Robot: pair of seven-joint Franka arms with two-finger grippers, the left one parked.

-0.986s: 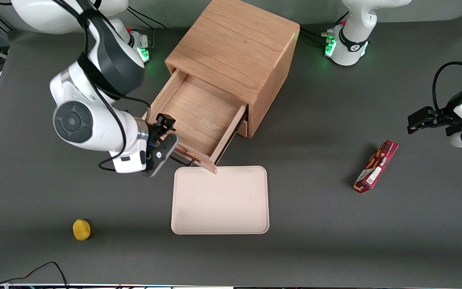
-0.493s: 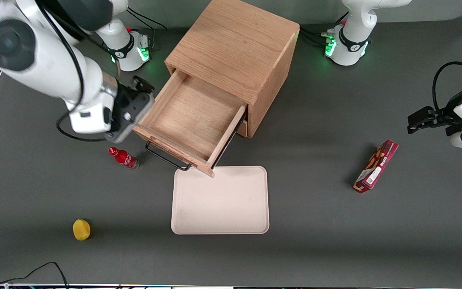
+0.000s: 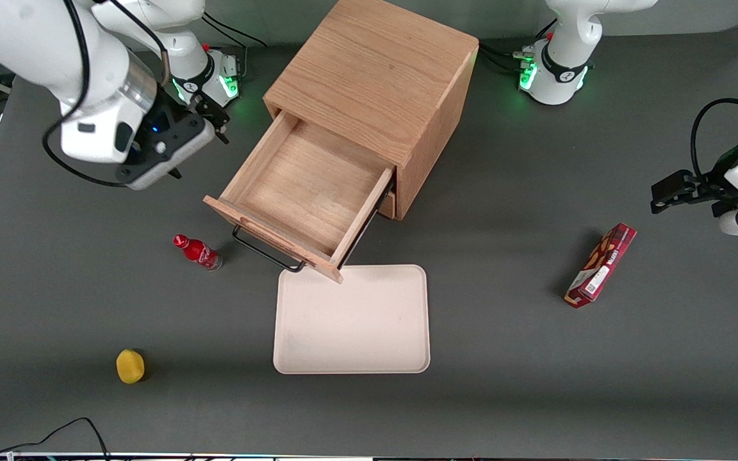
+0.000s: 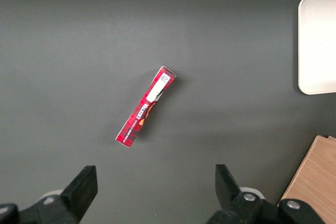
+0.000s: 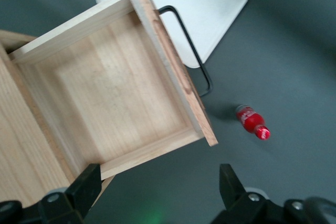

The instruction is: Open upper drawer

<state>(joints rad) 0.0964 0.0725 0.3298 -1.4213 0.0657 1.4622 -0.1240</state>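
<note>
On the grey bench (image 3: 535, 384) a cream tray (image 3: 351, 318) lies just in front of the cabinet (image 3: 375, 77), nearer the front camera, with the drawer's front corner reaching over the tray's edge. A small red bottle (image 3: 197, 251) stands upright close to the handle's end, toward the working arm's end of the bench, and is also seen in the right wrist view (image 5: 253, 122). A yellow fruit (image 3: 130, 365) sits nearer the camera still, well apart from everything. A red snack box (image 3: 601, 265) lies toward the parked arm's end of the bench. The drawer (image 3: 305, 192) stands pulled well out of the cabinet, its light oak floor bare (image 5: 110, 103) and its side walls showing. The black bar handle (image 3: 268, 253) juts from the front panel, bent at the ends where it meets the wood. Nothing lies on the bench directly between the drawer front and the tray. The gripper (image 3: 201, 128) hangs above the bench beside the drawer, toward the working arm's end, clear of the wood; its jaws are spread apart and grasp nothing.
</note>
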